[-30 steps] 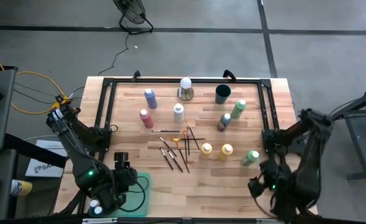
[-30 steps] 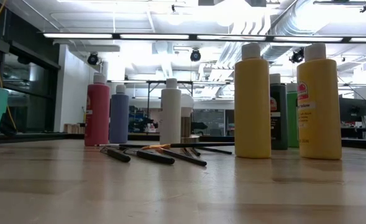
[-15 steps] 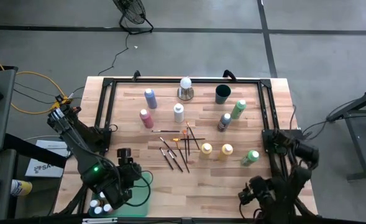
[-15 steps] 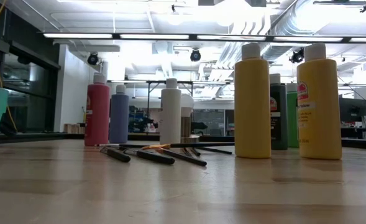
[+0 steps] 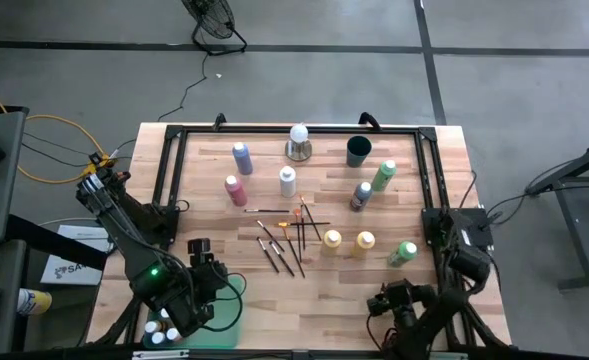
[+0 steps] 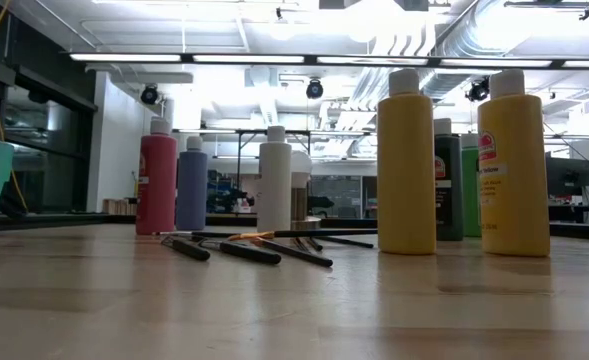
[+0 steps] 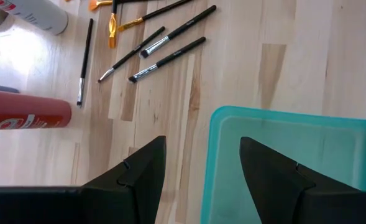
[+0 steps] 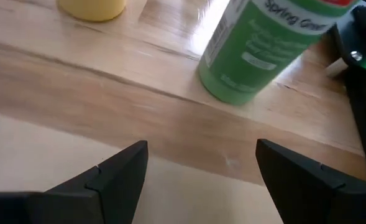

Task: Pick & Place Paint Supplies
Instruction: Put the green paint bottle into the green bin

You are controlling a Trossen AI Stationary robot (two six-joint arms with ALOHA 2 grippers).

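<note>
Green bottle point(image 8: 263, 46), label reading "Spring Green", standing near table's point(image 5: 274, 300) right edge. Right gripper point(image 8: 201, 180) hovering before it, fingers spread, empty. Left gripper point(image 7: 201, 180) hanging released over teal bin point(image 7: 294, 149); brushes point(image 7: 151, 46) lying mid-table.

Pale wooden table point(image 5: 334, 290), glossy plastic paint bottles point(image 6: 406, 165), translucent teal bin point(image 7: 282, 155)

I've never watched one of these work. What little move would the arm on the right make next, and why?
Probably ease the right gripper forward toward the green bottle. Its fingers are open and empty, and that bottle stands upright just ahead of them near the table's right edge, nearer than the yellow bottle. The left gripper waits open over the teal bin.
</note>
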